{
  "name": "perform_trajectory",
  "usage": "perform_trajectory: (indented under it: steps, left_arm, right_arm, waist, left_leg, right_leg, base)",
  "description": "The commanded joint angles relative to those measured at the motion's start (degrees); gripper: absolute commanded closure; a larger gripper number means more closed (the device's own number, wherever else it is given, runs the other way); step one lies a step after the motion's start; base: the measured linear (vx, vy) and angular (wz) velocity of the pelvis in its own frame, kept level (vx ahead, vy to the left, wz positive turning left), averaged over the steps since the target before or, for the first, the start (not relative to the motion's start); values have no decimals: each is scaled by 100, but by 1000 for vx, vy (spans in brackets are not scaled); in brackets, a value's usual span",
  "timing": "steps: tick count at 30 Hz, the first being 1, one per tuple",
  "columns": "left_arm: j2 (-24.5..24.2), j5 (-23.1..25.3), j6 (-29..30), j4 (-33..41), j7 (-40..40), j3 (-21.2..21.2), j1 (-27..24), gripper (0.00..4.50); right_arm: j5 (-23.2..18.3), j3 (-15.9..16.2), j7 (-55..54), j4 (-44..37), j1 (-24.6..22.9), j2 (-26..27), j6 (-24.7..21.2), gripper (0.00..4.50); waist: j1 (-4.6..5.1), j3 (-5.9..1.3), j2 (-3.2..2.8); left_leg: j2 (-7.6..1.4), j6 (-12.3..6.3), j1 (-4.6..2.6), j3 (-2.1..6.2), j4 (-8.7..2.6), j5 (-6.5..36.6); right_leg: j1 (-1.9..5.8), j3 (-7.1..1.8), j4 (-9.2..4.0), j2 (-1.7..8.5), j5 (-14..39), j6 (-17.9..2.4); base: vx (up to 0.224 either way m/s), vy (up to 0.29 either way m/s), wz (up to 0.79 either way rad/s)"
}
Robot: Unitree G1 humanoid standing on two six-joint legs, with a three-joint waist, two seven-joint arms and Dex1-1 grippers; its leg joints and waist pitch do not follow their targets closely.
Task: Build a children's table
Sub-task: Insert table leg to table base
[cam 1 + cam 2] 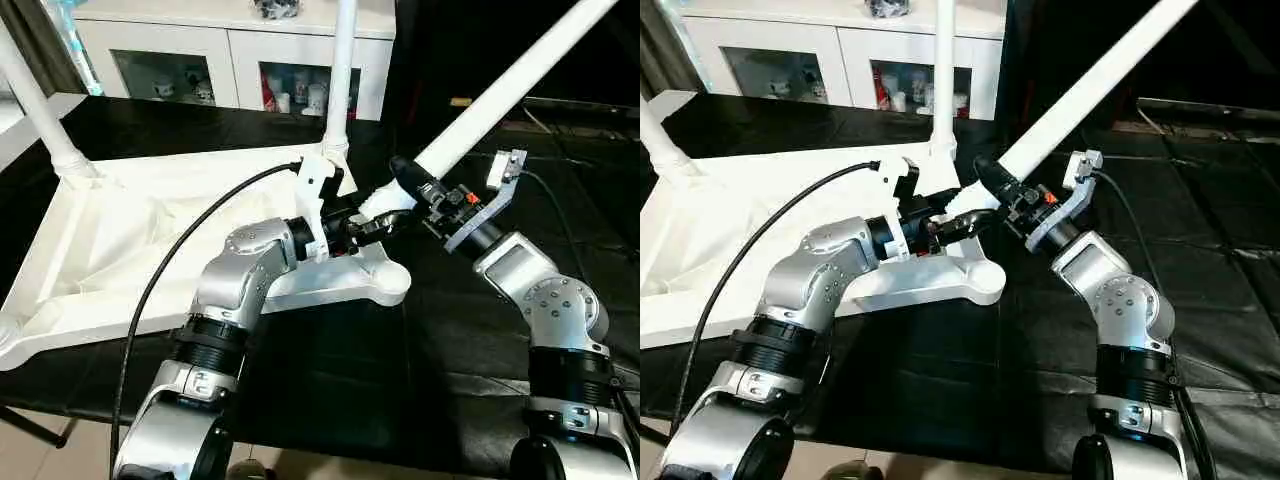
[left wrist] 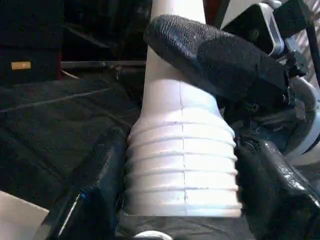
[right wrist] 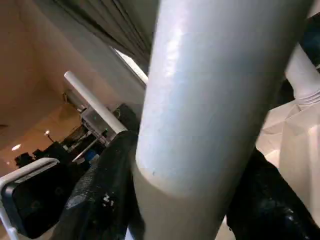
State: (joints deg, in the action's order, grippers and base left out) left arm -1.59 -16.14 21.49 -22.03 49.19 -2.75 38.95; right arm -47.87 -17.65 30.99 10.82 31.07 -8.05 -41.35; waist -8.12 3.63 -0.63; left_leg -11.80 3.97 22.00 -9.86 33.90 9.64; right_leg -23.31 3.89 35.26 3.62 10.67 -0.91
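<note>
On the black table the tabletop lies underside up, and I count three legs already standing in corner sockets: far left, far right, and the near-left one at the picture's edge. The fourth leg slants over the near-right corner socket, not yet seated. My left gripper pinches its ribbed end, one finger on each side. My right gripper wraps the shaft just above; I judge it clamped, since both fingers touch the tube in the right wrist view. What remains, I reckon: steer the end into that socket, press it home, then turn the table upright.
</note>
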Motion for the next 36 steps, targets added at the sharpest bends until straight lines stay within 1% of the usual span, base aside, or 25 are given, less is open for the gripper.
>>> perform_trajectory:
  steps: [1,2,3,8,10,13,16,17,18,19,21,23,24,25,26,27,28,29,31,32,33,34,35,36]
  left_arm:
    - [-13,-40,69,149,35,-102,16,163]
    - [-15,-37,68,156,40,-118,10,163]
    - [-15,-39,62,166,26,-136,-1,163]
    - [-38,-57,79,216,22,-150,-49,163]
    - [-48,-58,79,225,17,-151,-74,163]
    - [-70,-67,92,256,23,-149,-92,163]
    - [-76,-169,205,302,18,-93,-86,163]
    - [-125,-233,283,426,185,-158,-126,163]
    - [-124,-271,325,504,209,-167,-160,107]
    - [-124,-271,325,504,209,-167,-160,93]
    - [-124,-360,394,582,257,-142,-191,87]
    - [-138,-416,431,623,301,-126,-208,57]
    - [-200,-578,577,731,413,-53,-256,48]
    - [-200,-578,577,731,413,-53,-256,45]
    - [-312,-764,777,880,572,18,-327,38]
    - [-349,-817,838,924,620,37,-350,38]
    - [-427,-906,934,988,674,101,-390,25]
    - [-451,-935,965,1010,689,121,-403,3]
    - [-593,-1053,1087,1111,712,240,-472,0]
    - [-699,-1110,1141,1163,707,324,-517,0]
    - [-699,-1110,1141,1163,707,324,-517,0]
    - [-900,-1138,1200,1206,667,476,-577,0]
    - [-999,-1139,1220,1197,639,567,-582,0]
    - [-1075,-1129,1223,1171,605,643,-565,0]
  right_arm:
    - [-29,36,54,42,102,-69,-61,239]
    - [-21,34,61,53,106,-74,-57,243]
    - [-18,27,75,77,115,-84,-52,246]
    - [-7,29,105,110,121,-100,-32,251]
    - [34,60,150,125,115,-125,-5,251]
    - [60,81,175,135,118,-136,15,251]
    - [146,150,224,154,139,-159,59,251]
    - [225,220,264,146,142,-184,98,251]
    - [251,242,286,146,143,-193,118,251]
    - [251,242,286,146,143,-193,118,251]
    - [285,260,312,171,160,-212,133,251]
    - [329,288,326,180,167,-238,147,252]
    - [446,381,340,172,173,-299,183,252]
    - [446,381,340,172,173,-299,183,252]
    - [532,453,336,162,193,-349,190,252]
    - [533,456,326,163,205,-354,175,252]
    - [547,463,324,158,230,-374,173,252]
    - [552,467,325,157,237,-382,176,252]
    - [609,521,355,161,267,-445,206,253]
    - [661,565,394,163,280,-496,223,254]
    - [661,565,394,163,280,-496,223,254]
    - [698,603,468,174,299,-563,220,254]
    - [688,604,515,184,312,-599,196,254]
    - [657,597,578,186,325,-633,158,254]
  waist:
    - [8,-485,141]
    - [7,-485,141]
    - [8,-488,155]
    - [3,-492,150]
    - [6,-492,168]
    - [3,-492,163]
    - [4,-493,169]
    - [1,-491,177]
    - [5,-490,173]
    - [11,-487,173]
    - [10,-487,176]
    - [11,-486,177]
    - [5,-486,152]
    - [8,-490,158]
    - [7,-490,163]
    - [17,-483,164]
    - [16,-486,148]
    - [21,-483,158]
    - [9,-488,156]
    - [19,-482,158]
    - [16,-481,168]
    - [24,-475,209]
    - [20,-469,194]
    - [33,-460,231]
  left_leg:
    - [-116,-241,-72,-13,-320,253]
    - [-116,-236,-73,-11,-322,264]
    - [-116,-234,-75,-14,-320,254]
    - [-119,-236,-74,-10,-318,232]
    - [-116,-248,-74,-12,-317,213]
    - [-119,-246,-74,-10,-316,209]
    - [-116,-244,-75,-14,-312,204]
    - [-117,-227,-77,-13,-313,218]
    - [-121,-221,-76,-12,-315,223]
    - [-118,-220,-74,-12,-314,235]
    - [-121,-218,-75,-14,-315,245]
    - [-116,-223,-75,-15,-313,245]
    - [-115,-203,-79,-11,-313,259]
    - [-116,-178,-78,-13,-310,258]
    - [-118,-172,-82,-9,-313,269]
    - [-113,-160,-76,-10,-317,275]
    - [-115,-146,-87,-10,-315,300]
    - [-114,-139,-87,-13,-316,292]
    - [-115,-103,-93,-13,-313,283]
    - [-115,-119,-97,-22,-314,303]
    - [-108,-124,-93,-20,-312,322]
    - [-108,-128,-92,-24,-317,361]
    - [-104,-122,-89,-20,-321,381]
    - [-101,-111,-83,-23,-326,405]
  right_leg:
    - [355,-261,-335,454,489,-1022]
    - [355,-261,-337,457,504,-1023]
    - [357,-263,-333,452,482,-1020]
    - [360,-260,-323,455,439,-1030]
    - [361,-258,-320,450,410,-1037]
    - [362,-259,-318,454,408,-1035]
    - [360,-259,-311,450,377,-1048]
    - [360,-257,-308,455,408,-1052]
    - [359,-259,-306,457,417,-1056]
    - [358,-259,-312,452,418,-1056]
    - [360,-260,-309,452,419,-1075]
    - [356,-259,-313,442,409,-1070]
    - [355,-259,-312,446,439,-1062]
    - [357,-258,-302,446,423,-1072]
    - [355,-256,-305,446,429,-1079]
    - [357,-256,-302,440,429,-1096]
    - [351,-258,-304,441,453,-1095]
    - [349,-261,-307,434,447,-1097]
    - [347,-258,-288,435,437,-1119]
    - [338,-264,-302,424,442,-1116]
    - [344,-262,-294,425,449,-1108]
    - [348,-261,-307,424,506,-1081]
    - [346,-262,-312,425,596,-1041]
    - [350,-261,-317,421,662,-1004]
  base:
    - [0,0,0]
    - [0,0,0]
    - [0,0,0]
    - [0,0,0]
    - [0,0,0]
    - [0,0,0]
    - [0,0,0]
    - [0,0,0]
    - [0,0,0]
    - [0,0,0]
    - [0,0,0]
    - [0,0,0]
    - [0,0,0]
    - [0,0,0]
    - [0,0,0]
    - [0,0,0]
    - [0,0,0]
    - [0,0,0]
    - [0,0,0]
    - [0,0,0]
    - [0,0,0]
    - [0,0,0]
    - [0,0,0]
    - [0,0,0]
